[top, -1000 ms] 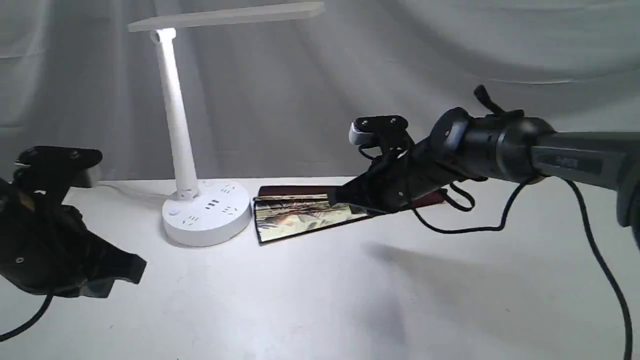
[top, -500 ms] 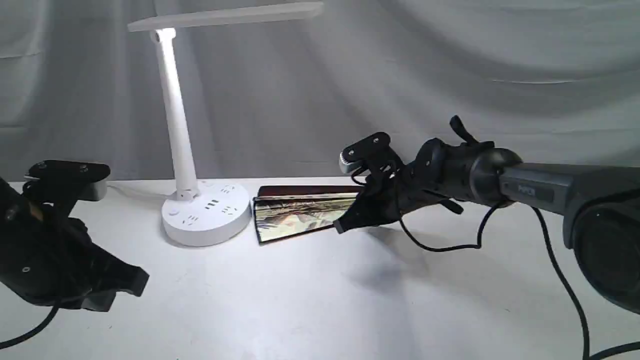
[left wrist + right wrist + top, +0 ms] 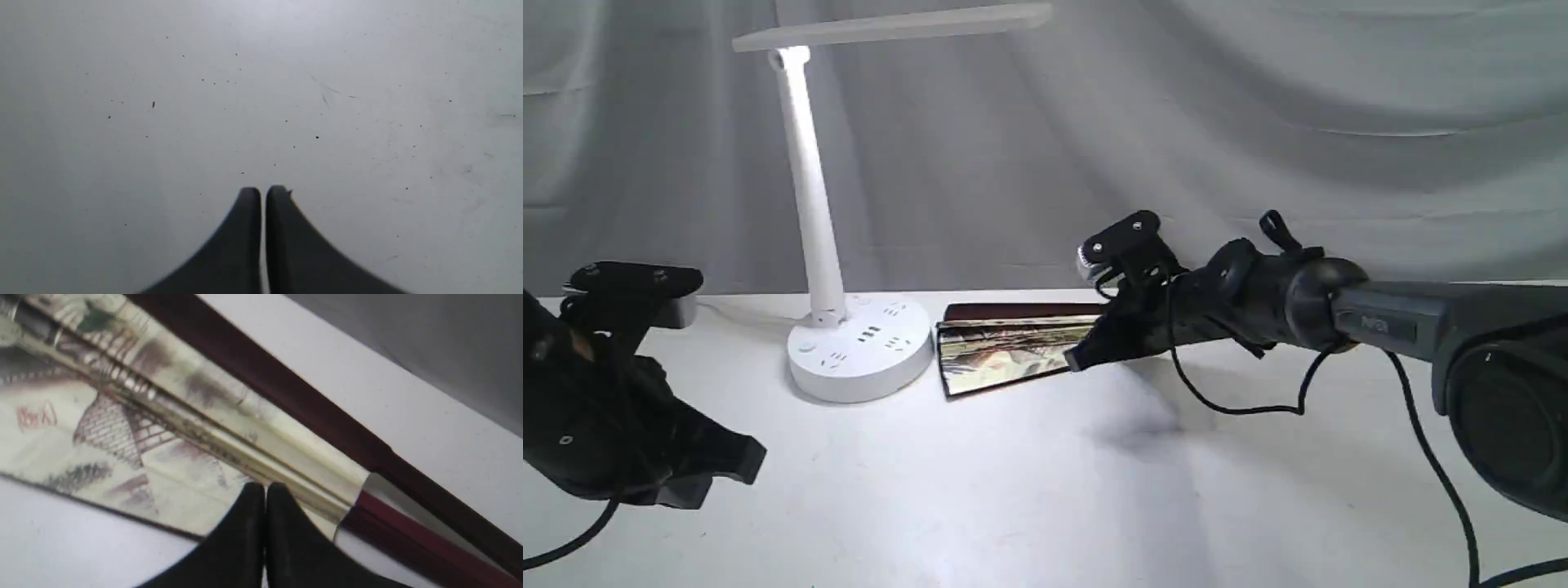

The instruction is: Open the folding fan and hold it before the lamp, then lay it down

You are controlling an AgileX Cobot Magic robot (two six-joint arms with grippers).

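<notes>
The folding fan (image 3: 1005,353) lies flat on the worktop (image 3: 1013,498), only slightly spread, w/ a few painted pleats showing. Its wide leaf end sits just beside the round base of the lamp (image 3: 859,349); we cannot confirm contact btwn the two. The long axis runs approx. across the exterior view: leaf end toward the lamp, maroon rib end toward the right arm's side, partly hidden behind that arm.

The right end effector (image 3: 1081,359) is over the fan, jaws pressed together and clamped on nothing. Its tips are above the leaf, near where paper meets ribs; we cannot tell whether they touch it.

The left end effector (image 3: 747,457), jaws likewise together and empty, hangs over bare worktop on the far side of the lamp, well apart from the fan.

We judge the right arm the nearer one. Its jaws must part first, then close on the rib end, which lies back along the axis toward that arm.
</notes>
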